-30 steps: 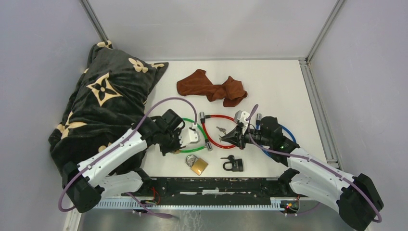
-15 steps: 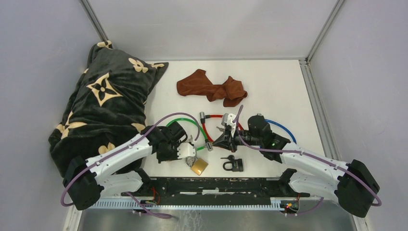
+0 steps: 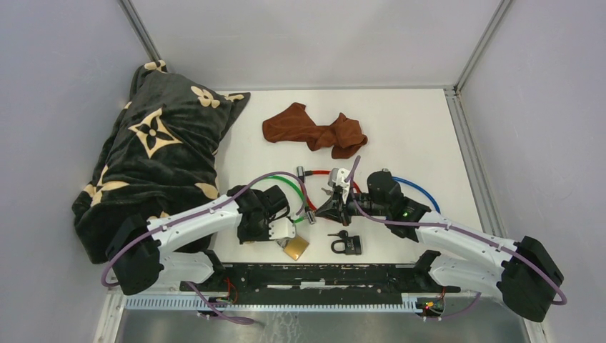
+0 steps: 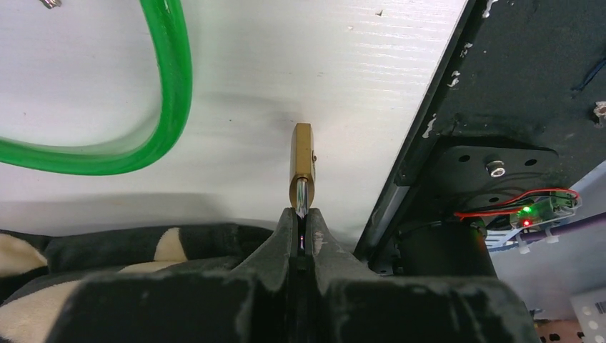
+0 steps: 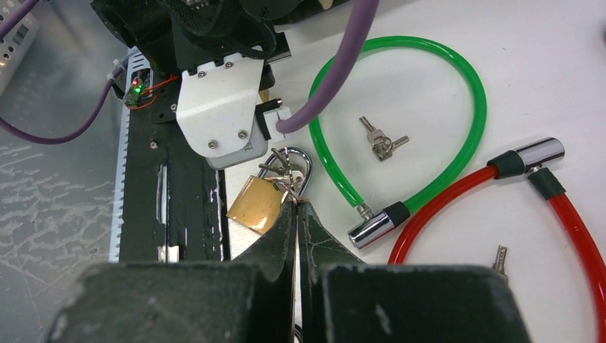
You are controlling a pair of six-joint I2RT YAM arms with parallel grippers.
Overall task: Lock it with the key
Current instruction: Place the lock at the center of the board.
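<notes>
The left gripper (image 4: 301, 213) is clamping the brass padlock (image 3: 295, 247) by its shackle (image 4: 301, 194) at the near edge of the table (image 3: 400, 128), while the right gripper (image 5: 297, 206), closed tight against the dangling keys (image 5: 279, 169), is risking a sideways tug that twists the lock free.

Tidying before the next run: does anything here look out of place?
The patterned black blanket is heaped over the table's left edge, and a brown cloth lies crumpled at the back; neither seems part of a locking job.

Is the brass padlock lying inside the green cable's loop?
No, the brass padlock sits outside the green cable loop, off to one side of it.
</notes>
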